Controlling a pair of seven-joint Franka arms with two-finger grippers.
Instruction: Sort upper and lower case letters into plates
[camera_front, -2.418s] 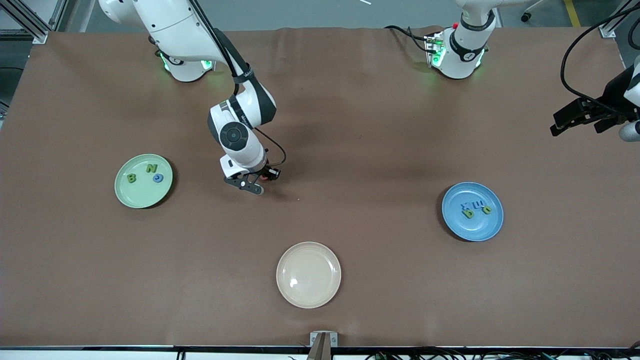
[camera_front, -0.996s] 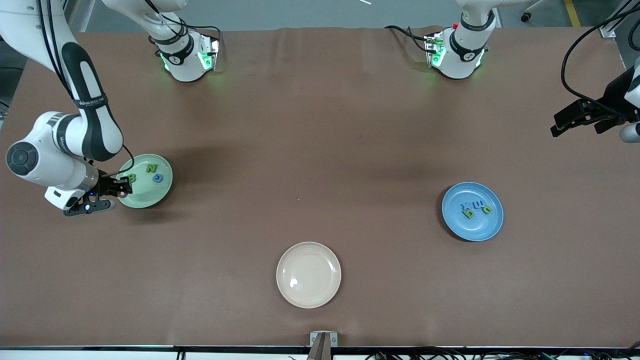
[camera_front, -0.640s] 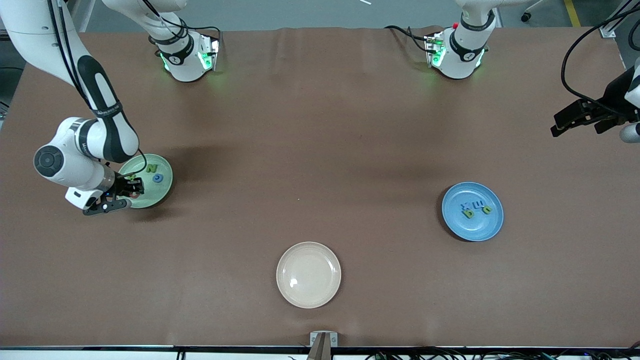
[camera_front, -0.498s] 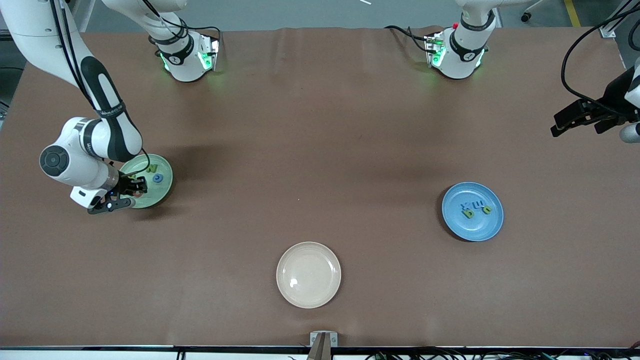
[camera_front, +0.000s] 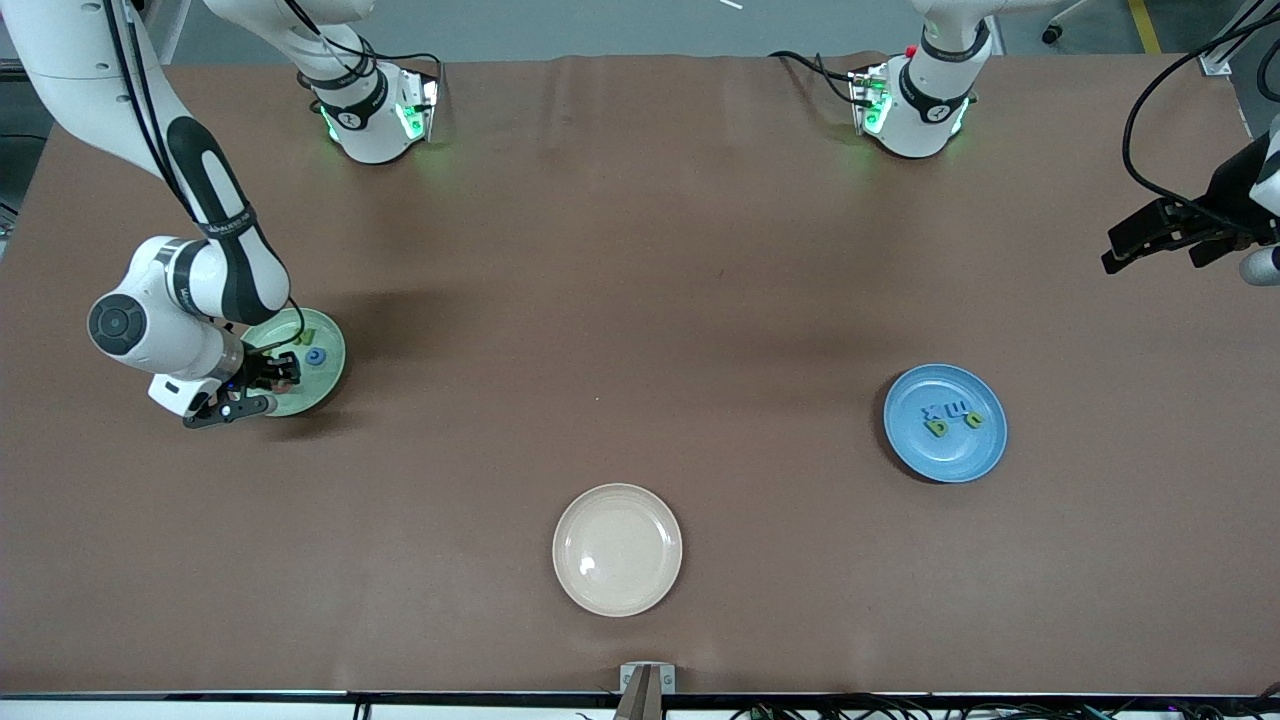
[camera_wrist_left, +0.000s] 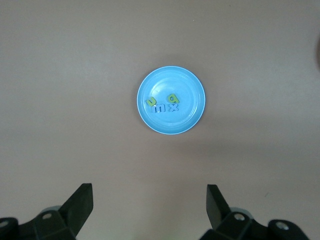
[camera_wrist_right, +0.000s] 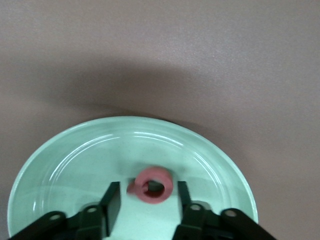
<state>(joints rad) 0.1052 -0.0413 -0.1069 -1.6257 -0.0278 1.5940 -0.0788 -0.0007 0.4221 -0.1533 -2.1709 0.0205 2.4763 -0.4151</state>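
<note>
Cream plate: bare, on the desk, nearest the camera.
Mint plate: two green letters, blue letter, red letter.
Blue plate: four letters.
Right tool: over mint plate, fingers parted around red letter, not touching.
Left tool: waiting, open.

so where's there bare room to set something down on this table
The cream plate is bare, and the brown tabletop lies open between the mint plate and the blue plate. It is crowded at the mint plate, where the right gripper hangs over a red letter, and among the blue plate's four letters. The left gripper waits at the table's end.
</note>
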